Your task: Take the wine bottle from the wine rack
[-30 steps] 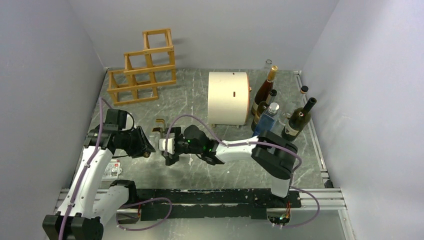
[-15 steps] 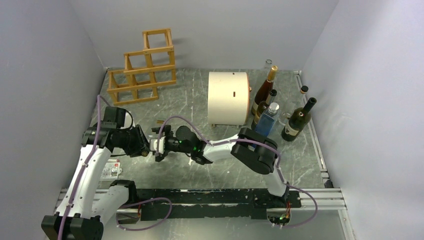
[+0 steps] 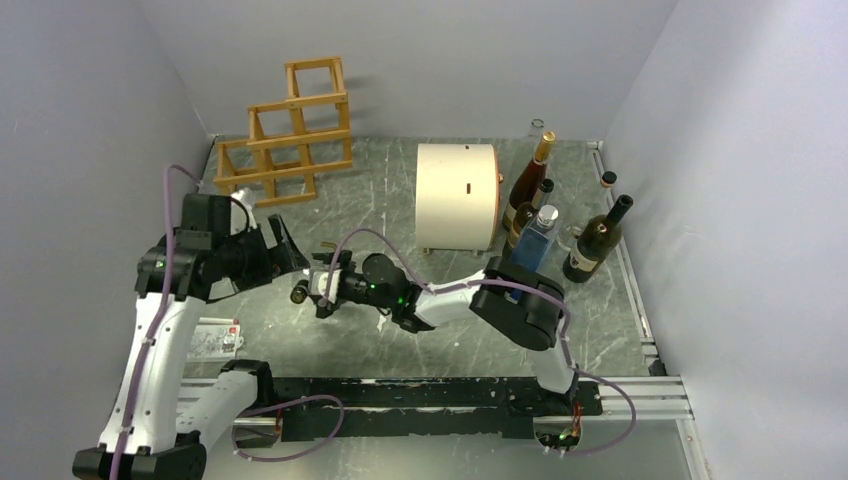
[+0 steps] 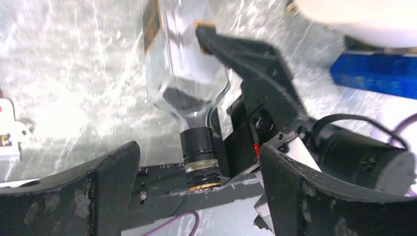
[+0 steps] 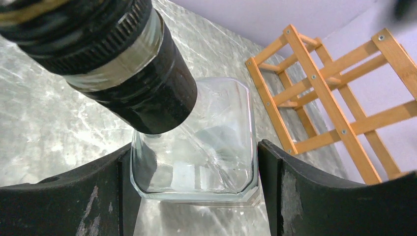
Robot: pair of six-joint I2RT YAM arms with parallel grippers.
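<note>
The clear wine bottle [image 4: 184, 73] was off the wine rack [image 3: 285, 135] and well apart from it, near mid-table. The right gripper [image 5: 194, 150] was clamped across its glass body. Only the left wrist view showed the black cap between the widely spread fingers of the left gripper [image 4: 196, 147], touching neither. From above the glass nearly vanished. The bottle's far end ran off the left wrist view's top edge.
</note>
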